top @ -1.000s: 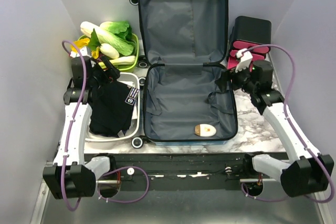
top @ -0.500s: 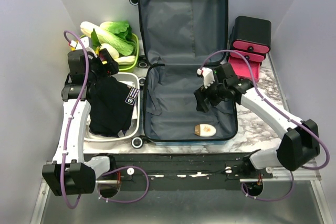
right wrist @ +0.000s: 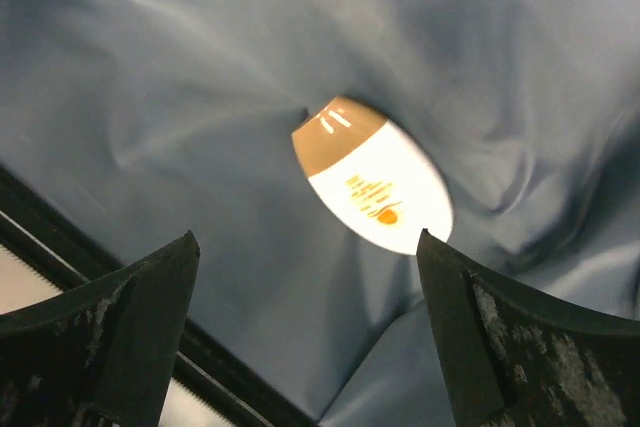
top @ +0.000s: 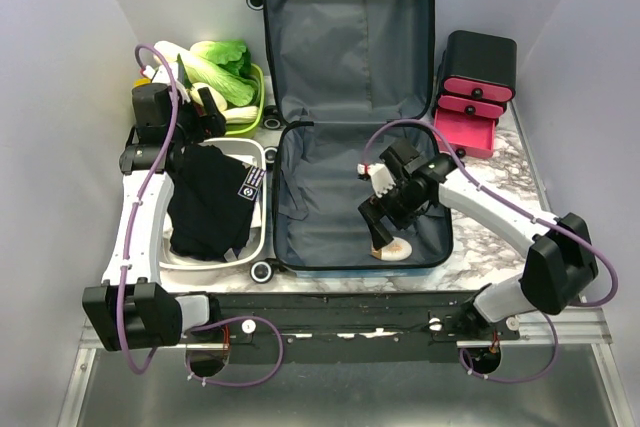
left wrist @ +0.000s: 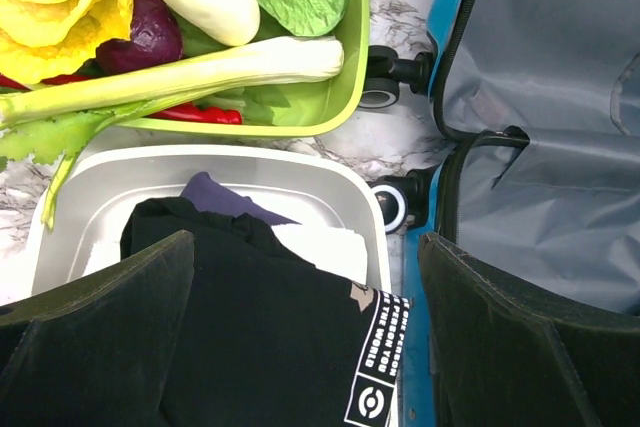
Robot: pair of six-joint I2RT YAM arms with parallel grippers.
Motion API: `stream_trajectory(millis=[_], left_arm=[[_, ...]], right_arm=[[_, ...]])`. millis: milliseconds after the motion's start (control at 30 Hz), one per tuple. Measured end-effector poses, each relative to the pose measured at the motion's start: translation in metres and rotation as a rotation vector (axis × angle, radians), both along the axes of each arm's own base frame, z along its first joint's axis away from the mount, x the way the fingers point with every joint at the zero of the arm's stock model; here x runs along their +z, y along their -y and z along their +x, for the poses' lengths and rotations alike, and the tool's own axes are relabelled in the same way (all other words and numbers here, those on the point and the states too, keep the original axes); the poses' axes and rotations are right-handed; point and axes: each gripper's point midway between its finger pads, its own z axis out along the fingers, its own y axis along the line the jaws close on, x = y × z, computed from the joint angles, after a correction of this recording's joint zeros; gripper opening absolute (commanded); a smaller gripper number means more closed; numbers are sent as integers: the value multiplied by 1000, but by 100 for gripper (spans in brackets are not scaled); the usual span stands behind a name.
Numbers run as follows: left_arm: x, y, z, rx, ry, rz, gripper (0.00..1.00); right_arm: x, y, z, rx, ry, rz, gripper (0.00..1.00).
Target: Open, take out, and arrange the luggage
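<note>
Luggage [top: 350, 97] laid open on counter [top: 495, 237]; right claw [top: 384, 227] spread wide, poised over white bottle [right wrist: 372, 187] on lining. Left claw [left wrist: 305, 247] spread, nothing gripped, above black garment [left wrist: 260, 327].

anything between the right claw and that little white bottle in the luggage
Nothing visible does. The right claw hangs open just over the bottle, which lies uncovered inside the open luggage. In the wrist view, only wrinkled grey fabric shows around it, between the fingers.
</note>
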Motion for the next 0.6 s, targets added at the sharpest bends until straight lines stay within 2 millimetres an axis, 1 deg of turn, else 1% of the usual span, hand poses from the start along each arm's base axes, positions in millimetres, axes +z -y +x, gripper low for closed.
stream_trajectory(millis=[100, 200, 333, 467, 533, 600], left_arm=[[-3, -2, 2, -4, -7, 8, 99], [-3, -3, 3, -8, -8, 5, 99], [-3, -3, 4, -13, 6, 5, 99], [-12, -2, -4, -12, 3, 5, 99], [-14, -2, -9, -12, 3, 5, 99], [-10, -2, -11, -12, 15, 7, 99]], right_arm=[[0, 3, -11, -79, -54, -22, 98], [-7, 10, -14, -191, -106, -86, 98], [-23, 19, -20, -339, -170, -175, 98], [-44, 33, -32, -429, -222, -266, 97], [-55, 36, -31, -467, -239, -316, 96], [-66, 38, -27, -498, -236, -350, 94]])
